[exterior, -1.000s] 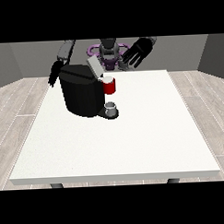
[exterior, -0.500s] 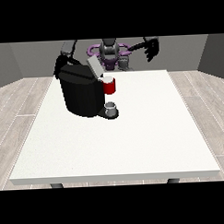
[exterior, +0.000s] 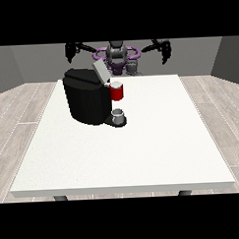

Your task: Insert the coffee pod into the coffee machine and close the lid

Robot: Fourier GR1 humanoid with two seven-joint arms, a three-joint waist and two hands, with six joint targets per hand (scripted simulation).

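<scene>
Both hands hang raised and apart behind the coffee machine, whose lid stands tilted open, the hand at the view's left and the hand at the view's right holding nothing, finger state impossible to tell, and the pod not plainly visible.

Grey torso, purple rings, black hands

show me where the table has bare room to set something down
Free: the wide stretch of white table in front of the coffee machine toward the near edge, and everything to its right up to the far edge. Crowded: the back-left, around the machine and the red thing at the machine.
</scene>
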